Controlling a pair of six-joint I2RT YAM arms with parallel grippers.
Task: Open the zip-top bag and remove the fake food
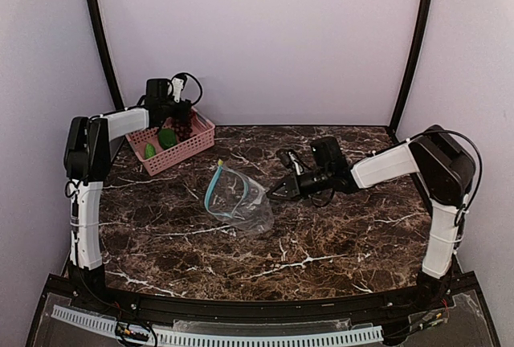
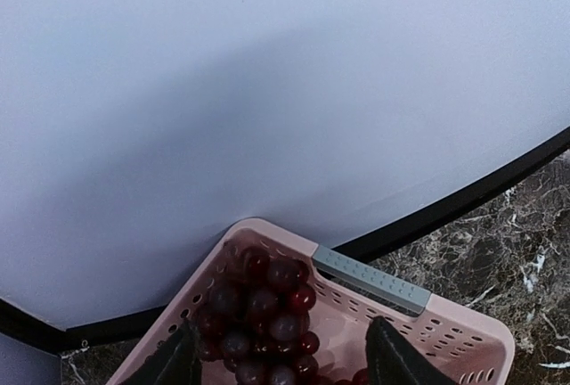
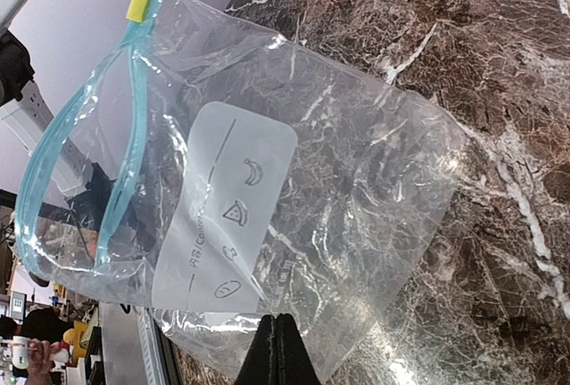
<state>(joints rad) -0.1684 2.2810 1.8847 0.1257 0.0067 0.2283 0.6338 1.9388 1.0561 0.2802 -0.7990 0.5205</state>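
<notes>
My left gripper (image 2: pixel 282 356) hangs spread over the pink basket (image 2: pixel 463 333), the grapes (image 2: pixel 263 303) lying loose beneath it.
I'd lift straight up, clear of the rim (no dragging fruit); my right gripper (image 3: pixel 278 351), clenched, rests at the bottom edge of the empty zip-top bag (image 3: pixel 294 180).

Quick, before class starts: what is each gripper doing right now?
Left gripper: open, over the grapes lying in the pink basket.
Right gripper: shut, seemingly pinching an edge of the zip-top bag.
</notes>
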